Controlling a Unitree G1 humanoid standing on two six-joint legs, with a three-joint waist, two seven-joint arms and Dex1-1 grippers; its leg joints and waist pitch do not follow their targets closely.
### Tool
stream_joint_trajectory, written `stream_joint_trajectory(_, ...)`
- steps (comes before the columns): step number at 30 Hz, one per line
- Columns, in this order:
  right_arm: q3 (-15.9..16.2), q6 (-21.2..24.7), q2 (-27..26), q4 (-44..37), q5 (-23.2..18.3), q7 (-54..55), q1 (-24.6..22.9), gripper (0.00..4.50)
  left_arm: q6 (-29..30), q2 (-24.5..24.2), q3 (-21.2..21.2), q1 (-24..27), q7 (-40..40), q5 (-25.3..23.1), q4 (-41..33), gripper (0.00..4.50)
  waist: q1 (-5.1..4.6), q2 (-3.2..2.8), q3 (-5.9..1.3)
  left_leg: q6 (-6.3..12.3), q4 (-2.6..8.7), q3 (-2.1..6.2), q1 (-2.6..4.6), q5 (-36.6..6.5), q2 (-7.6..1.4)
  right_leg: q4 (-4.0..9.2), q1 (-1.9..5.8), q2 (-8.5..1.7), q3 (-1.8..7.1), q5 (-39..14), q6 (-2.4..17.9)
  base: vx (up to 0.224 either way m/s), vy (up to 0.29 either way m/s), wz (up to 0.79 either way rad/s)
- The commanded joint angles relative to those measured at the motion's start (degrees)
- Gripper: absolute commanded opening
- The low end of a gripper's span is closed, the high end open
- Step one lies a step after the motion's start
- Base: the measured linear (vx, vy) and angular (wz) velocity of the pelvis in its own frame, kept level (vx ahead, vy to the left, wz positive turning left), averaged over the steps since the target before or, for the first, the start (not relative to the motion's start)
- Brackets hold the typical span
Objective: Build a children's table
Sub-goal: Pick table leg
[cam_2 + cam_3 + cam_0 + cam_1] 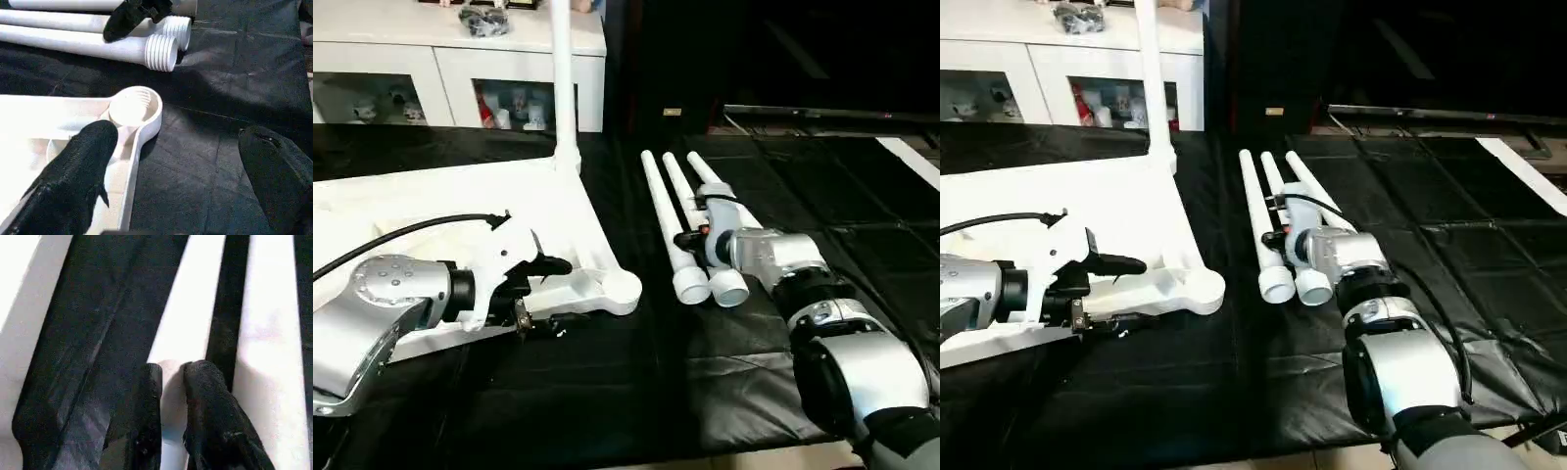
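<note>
Because the loose legs (677, 235) beside the upturned tabletop (460, 211) are stiff, light and slippery, grip mid-shaft; your right gripper (171, 377) pinches one, left gripper (171, 171) gapes wide, empty, by the corner socket (131, 104).

No legible text, label, brand, number or sign on anything here.

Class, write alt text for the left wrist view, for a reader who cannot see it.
Two black fingers of the open left gripper frame an empty round corner socket of the white upturned tabletop on black cloth. Beyond lie white legs with threaded ends, the right gripper upon them.
</note>
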State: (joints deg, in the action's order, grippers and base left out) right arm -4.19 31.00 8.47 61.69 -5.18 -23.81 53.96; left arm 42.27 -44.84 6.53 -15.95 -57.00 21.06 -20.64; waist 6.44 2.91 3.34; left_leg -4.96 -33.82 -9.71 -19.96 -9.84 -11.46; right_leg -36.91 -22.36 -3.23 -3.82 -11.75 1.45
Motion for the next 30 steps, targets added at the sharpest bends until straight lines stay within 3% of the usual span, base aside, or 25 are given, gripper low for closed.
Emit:
stream_joint_trajectory(1, 0.05, 1.31, 0.52, 3.59, 0.46, 1.49, -1.67, 1.17, -0.21, -0.43, 0.45, -0.85, 0.24, -0.42, -0.81, 4.5, -0.22, -1.82, -2.87, -5.06, 4.36, 1.07, 0.96, -23.78, -1.48, 5.95, 0.96, -4.57, 2.95, -24.98, 7.05, 0.0, 0.0, 0.0)
stream_joint_trajectory(13, 1.14, 1.04, 0.17, 5.84, 1.73, 0.4, -0.52, 2.15, -0.46, -0.94, 0.66, -1.0, 0.1, -0.39, -0.51, 4.5, -0.14, -1.91, -3.08, -5.1, 4.38, 0.98, 0.68, -22.05, -1.55, 5.41, 1.13, -4.49, 3.05, -20.8, 8.44, 0.0, 0.0, 0.0)
stream_joint_trajectory(25, 3.93, 2.37, -0.49, 9.44, 4.74, 0.1, 2.05, 3.29, -0.32, -1.25, 1.01, -0.87, -0.06, -0.28, -0.67, 4.5, -0.24, -1.9, -2.96, -5.13, 4.39, 0.92, 0.48, -22.02, -1.58, 5.39, 1.15, -4.53, 3.13, -21.19, 8.61, 0.0, 0.0, 0.0)
stream_joint_trajectory(30, 4.13, 3.67, 0.18, 10.69, 5.32, 1.62, 2.22, 3.29, -0.37, -1.38, 0.93, -0.64, 0.19, -0.39, -0.79, 4.5, -0.17, -1.8, -2.92, -5.31, 4.43, 0.93, 0.6, -22.3, -1.65, 5.38, 1.0, -4.56, 3.17, -21.37, 8.39, 0.0, 0.0, 0.0)
